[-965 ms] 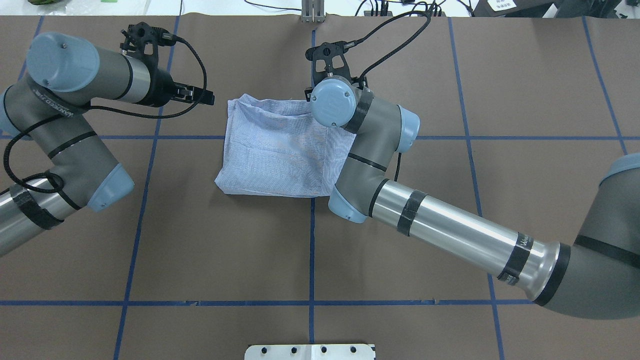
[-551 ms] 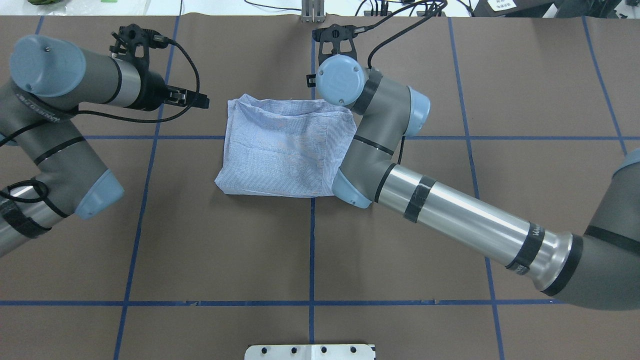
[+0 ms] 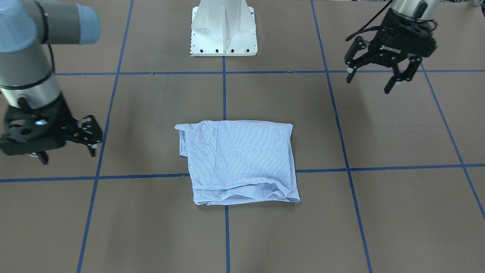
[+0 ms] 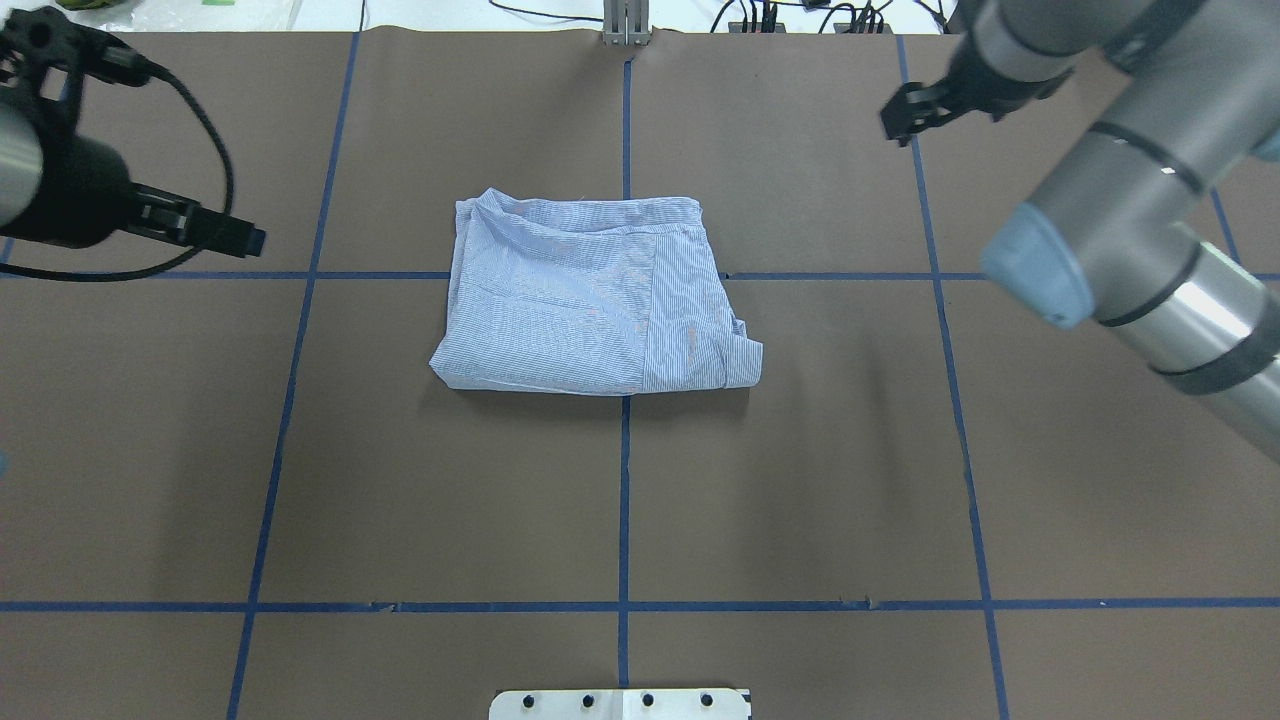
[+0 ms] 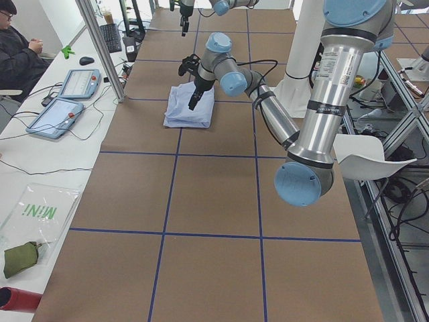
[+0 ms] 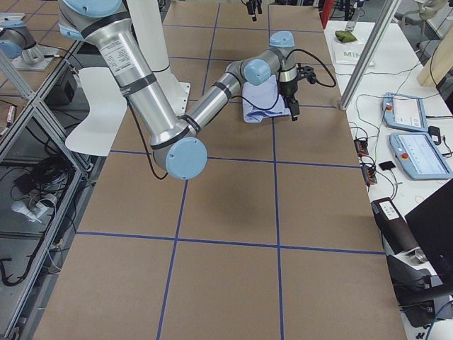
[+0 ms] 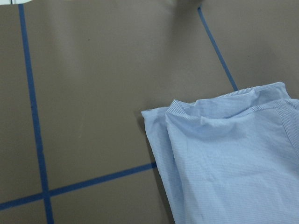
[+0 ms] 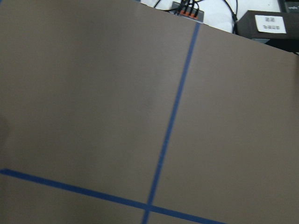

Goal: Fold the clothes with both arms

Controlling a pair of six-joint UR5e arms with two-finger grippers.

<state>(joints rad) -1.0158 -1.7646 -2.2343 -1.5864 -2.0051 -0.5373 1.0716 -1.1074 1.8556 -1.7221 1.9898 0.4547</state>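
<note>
The light blue striped shirt [image 4: 590,300] lies folded into a rough rectangle at the middle of the brown table, also in the front view [image 3: 238,159] and the left wrist view [image 7: 233,158]. My left gripper [image 4: 240,238] hovers well to the shirt's left, open and empty, its fingers spread in the front view [image 3: 368,85]. My right gripper [image 4: 895,120] is well off the shirt's right side near the table's far edge; in the front view [image 3: 68,155] it looks open and empty. Neither gripper touches the shirt. The right wrist view shows mostly table, with cables and boxes past the far edge.
Blue tape lines [image 4: 625,500] grid the brown table. The white pedestal base [image 3: 224,30] stands at the robot's edge. Cables and boxes [image 4: 780,15] lie past the far edge. An operator [image 5: 20,54] and tablets [image 5: 64,111] are beside the table.
Both arms have pulled away from the shirt, the left one leftward, the right one rightward and toward the far edge. The shirt's right side, covered by the right arm before, now shows.
</note>
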